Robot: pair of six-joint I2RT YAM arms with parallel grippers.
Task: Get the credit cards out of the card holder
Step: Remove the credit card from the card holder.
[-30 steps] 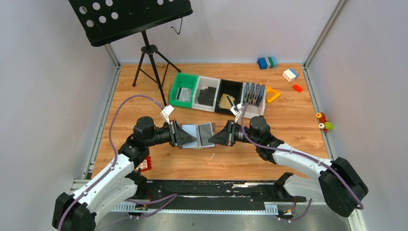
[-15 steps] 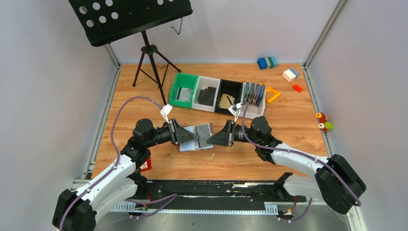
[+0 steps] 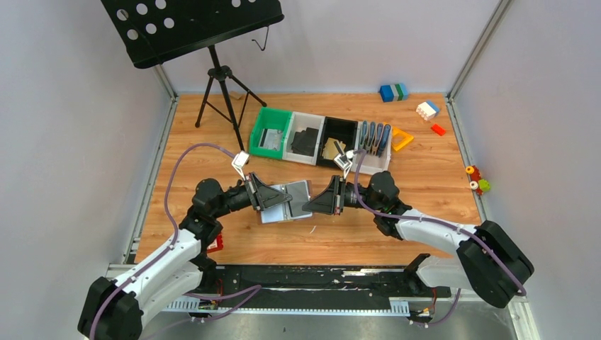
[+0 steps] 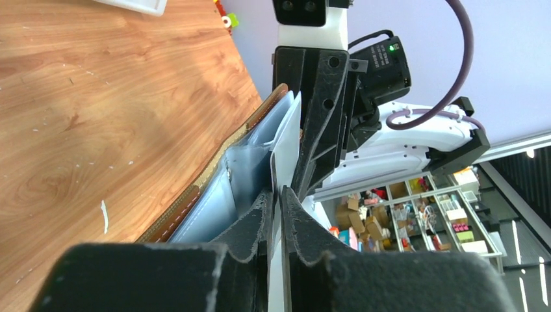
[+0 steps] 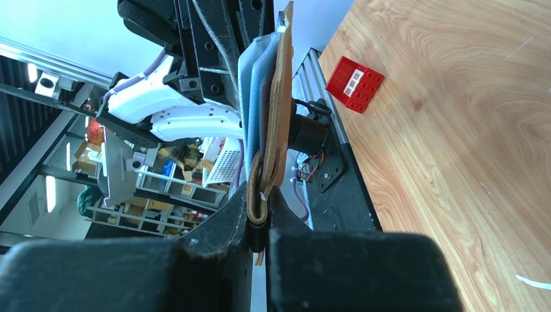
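The brown leather card holder (image 3: 298, 190) hangs open above the table, between my two grippers. In the left wrist view its stitched edge (image 4: 188, 207) and grey-blue pockets show edge-on. A thin pale silver-grey credit card (image 4: 287, 140) stands out of the pockets, and my left gripper (image 4: 279, 195) is shut on its near edge. My right gripper (image 5: 260, 205) is shut on the leather tab end of the card holder (image 5: 281, 97). From above, the left gripper (image 3: 281, 201) and right gripper (image 3: 307, 205) face each other closely. Other cards in the pockets are hidden.
Behind the holder stand a green bin (image 3: 270, 139), a white bin (image 3: 305, 146), a black bin (image 3: 337, 149) and a row of blue-grey holders (image 3: 374, 138). A red brick (image 3: 215, 243) lies by the left arm. A music stand's tripod (image 3: 224, 99) is back left, toy blocks back right.
Both grippers and the holder rose slightly, tilting the holder. The left jaws widened briefly, then closed on the card.
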